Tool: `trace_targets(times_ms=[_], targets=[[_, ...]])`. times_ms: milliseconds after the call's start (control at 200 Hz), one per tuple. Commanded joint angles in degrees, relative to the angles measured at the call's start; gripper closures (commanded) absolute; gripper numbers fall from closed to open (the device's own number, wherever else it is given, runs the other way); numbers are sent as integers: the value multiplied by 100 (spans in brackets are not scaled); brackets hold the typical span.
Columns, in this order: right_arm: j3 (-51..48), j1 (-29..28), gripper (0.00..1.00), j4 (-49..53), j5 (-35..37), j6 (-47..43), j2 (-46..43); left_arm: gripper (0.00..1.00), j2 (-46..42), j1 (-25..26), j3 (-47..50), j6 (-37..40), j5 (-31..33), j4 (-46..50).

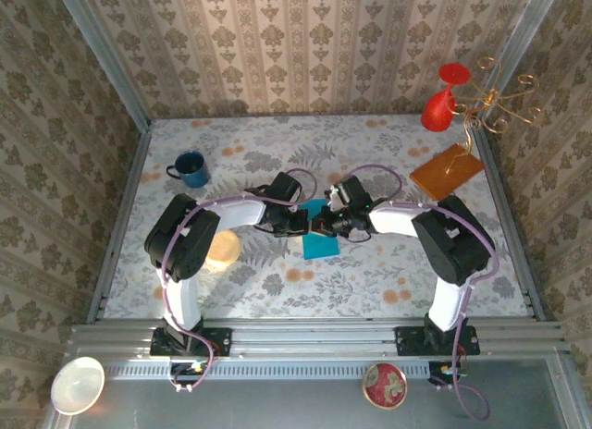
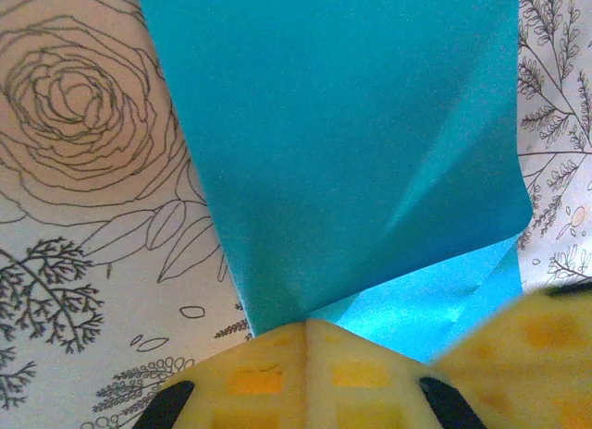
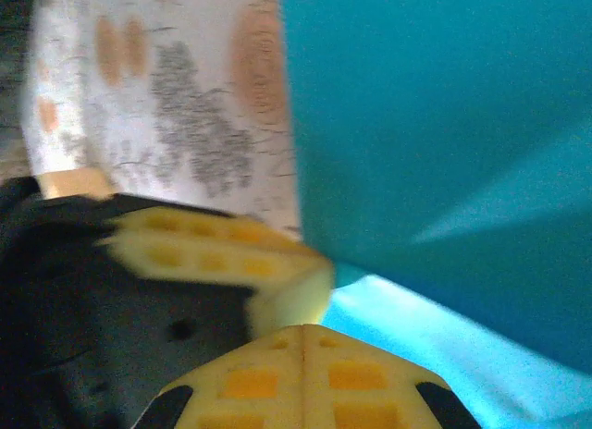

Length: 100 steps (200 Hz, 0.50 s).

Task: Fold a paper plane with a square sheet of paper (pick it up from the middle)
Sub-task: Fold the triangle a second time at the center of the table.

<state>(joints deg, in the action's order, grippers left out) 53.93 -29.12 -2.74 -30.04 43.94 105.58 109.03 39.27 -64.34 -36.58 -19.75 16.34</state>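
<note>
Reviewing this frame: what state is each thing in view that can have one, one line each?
Teal-blue square sheet of paper: partly folded, one edge lifted.
Left gripper: shut on the sheet.
Right gripper: shut, tips at the sheet's edge.
Blue mug: upright.
Orange-brown square sheet: flat, unfolded.

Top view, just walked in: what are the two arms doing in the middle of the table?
Both arms meet at the centre of the floral table over the thin teal-blue square sheet of paper. The left gripper is shut on its edge; the right gripper is shut right beside it, whether pinching paper is unclear. The sheet is partly folded, creased with a lifted flap; no plane shape yet.
</note>
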Motion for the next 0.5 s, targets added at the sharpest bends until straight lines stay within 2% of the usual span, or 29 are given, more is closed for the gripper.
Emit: trace_targets(times_ms=[0,175,495], targets=[[25,34,98,84,226,110,225,100,487,-100,246,12,582,657],[-401,391,98,-159,376,271,227,100,496,-113,318,10,665,670],[-1042,1115,97,-388,692,604,-381,100,453,-183,401,111,692,621]])
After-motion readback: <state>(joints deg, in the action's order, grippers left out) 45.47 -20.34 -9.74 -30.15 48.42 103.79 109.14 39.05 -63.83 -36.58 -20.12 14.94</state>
